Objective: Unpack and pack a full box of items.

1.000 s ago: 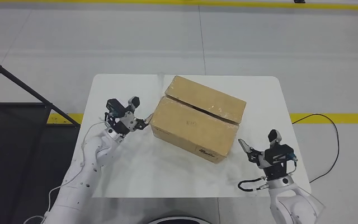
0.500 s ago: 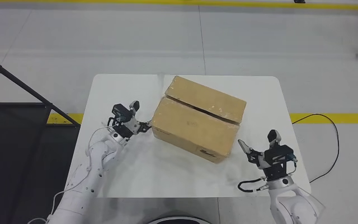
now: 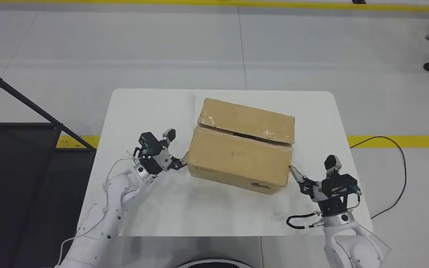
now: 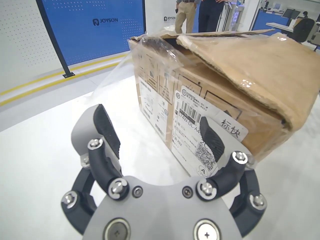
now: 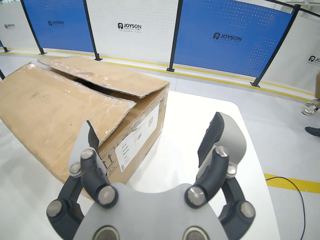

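Top view: box (image 3: 241, 151) flaps loosely down, nothing unpacked yet. L gripper (image 3: 175, 149) & R gripper (image 3: 312, 171) both spread apart, empty, at box ends.

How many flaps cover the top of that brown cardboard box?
2. One brown cardboard flap covers the far half of the box, the other flap the half nearer the robot; inner flaps may be hidden.

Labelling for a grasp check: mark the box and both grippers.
box (image 3: 234, 157), top view, on the near top flap.
left gripper (image 4: 152, 115), left wrist view, midway between its fingertips.
right gripper (image 5: 153, 121), right wrist view, midway between its fingertips.
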{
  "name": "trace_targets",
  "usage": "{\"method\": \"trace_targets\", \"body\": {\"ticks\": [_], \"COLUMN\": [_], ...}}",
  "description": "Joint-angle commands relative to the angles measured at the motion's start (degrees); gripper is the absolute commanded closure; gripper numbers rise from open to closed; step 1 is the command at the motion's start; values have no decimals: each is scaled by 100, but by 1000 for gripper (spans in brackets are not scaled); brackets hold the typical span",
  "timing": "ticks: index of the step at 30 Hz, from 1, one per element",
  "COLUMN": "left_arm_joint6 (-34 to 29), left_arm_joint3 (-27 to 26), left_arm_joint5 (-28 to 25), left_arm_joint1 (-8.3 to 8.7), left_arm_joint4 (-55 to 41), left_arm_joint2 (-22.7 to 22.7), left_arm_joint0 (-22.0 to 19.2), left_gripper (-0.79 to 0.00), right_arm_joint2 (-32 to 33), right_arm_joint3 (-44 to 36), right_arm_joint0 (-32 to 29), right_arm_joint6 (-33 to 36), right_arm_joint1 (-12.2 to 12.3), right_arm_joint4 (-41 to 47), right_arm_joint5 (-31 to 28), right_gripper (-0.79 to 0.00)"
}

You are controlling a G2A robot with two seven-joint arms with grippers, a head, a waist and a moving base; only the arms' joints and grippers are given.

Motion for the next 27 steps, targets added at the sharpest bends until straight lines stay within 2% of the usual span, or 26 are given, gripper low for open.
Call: {"method": "trace_targets", "body": {"ticks": [1,6,16,21,27], "left_arm_joint6": [5,8,-2,25,101], "left_arm_joint3": [-69,-185,-307,-311,-269], "left_arm_joint5": [17,-34,-204,-209,84], "left_arm_joint1": [8,26,61,68,80], "left_arm_joint4": [20,39,122,76,-137], "left_arm_joint2": [0,4,55,69,-100], "left_arm_joint0": [64,168,263,287,347], "left_gripper": [-785,-785,-785,-785,-785], "right_arm_joint2": [44,170,231,119,-193], "right_arm_joint3": [17,61,222,655,1581], "right_arm_joint0": [-13,-31,132,641,1575], "right_arm_joint6": [-153,-330,-96,357,524], "right_arm_joint1": [-23,-50,-70,-93,-147], "right_arm_joint4": [314,778,664,418,389], "right_arm_joint5": [151,156,338,771,1035], "right_gripper": [-785,-785,-785,-785,-785]}}
